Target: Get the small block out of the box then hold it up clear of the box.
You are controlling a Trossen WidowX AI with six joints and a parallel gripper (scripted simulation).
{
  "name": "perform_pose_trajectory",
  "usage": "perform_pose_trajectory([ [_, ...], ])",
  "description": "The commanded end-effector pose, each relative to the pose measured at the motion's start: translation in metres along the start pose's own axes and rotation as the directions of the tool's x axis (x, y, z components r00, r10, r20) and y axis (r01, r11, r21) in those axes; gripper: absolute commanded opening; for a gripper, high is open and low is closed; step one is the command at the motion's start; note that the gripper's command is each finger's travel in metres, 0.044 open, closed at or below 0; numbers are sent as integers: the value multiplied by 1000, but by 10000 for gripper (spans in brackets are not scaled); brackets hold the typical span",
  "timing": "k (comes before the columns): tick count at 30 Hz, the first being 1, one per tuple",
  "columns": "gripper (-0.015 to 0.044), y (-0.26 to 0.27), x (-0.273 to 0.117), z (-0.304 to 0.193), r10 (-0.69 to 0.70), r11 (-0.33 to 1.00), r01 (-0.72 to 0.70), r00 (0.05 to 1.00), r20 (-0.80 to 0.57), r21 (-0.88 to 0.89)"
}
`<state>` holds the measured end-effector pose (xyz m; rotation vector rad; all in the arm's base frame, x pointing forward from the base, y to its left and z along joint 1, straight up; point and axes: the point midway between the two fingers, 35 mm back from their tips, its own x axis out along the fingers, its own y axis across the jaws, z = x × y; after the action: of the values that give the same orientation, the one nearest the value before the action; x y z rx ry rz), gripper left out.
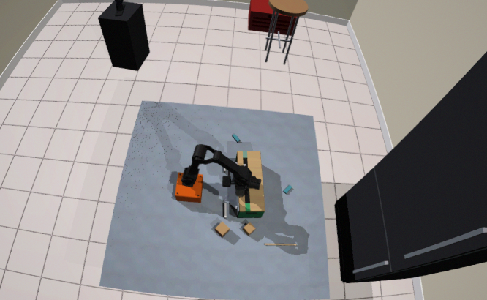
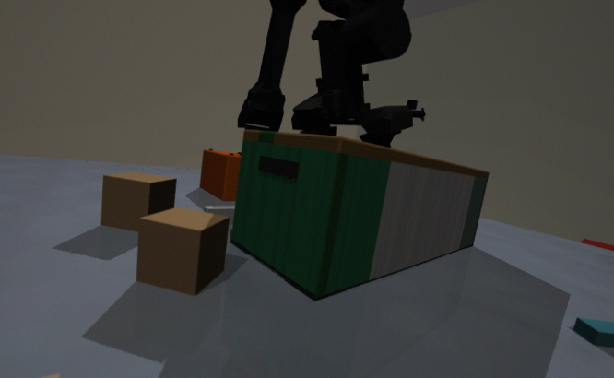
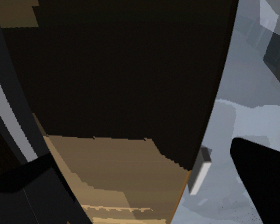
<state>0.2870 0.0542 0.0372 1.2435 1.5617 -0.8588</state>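
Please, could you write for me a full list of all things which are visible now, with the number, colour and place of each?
box: one, green, tan and pale grey, under the tool
cubes: two, tan, near the box's green end
flat blocks: two, teal, either side of the box
stick: one, tan, beyond the cubes
bar: one, light grey, beside the box
stool: one, brown top, on the tiles
chest: one, red, behind the stool
pedestal: one, black, upper left
cabinet: one, black, right
base block: one, orange, under the arm
arm: one, black, reaching over the box
tool: one, black, open
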Motion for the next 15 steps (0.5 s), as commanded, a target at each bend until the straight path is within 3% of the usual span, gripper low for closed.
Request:
perform_pose_trajectory([
  [1,400,-2,5,-10,-6,1000,6,1000,-6,4],
  [15,400,-2,16,-40,-6,1000,6,1000,-8,4],
])
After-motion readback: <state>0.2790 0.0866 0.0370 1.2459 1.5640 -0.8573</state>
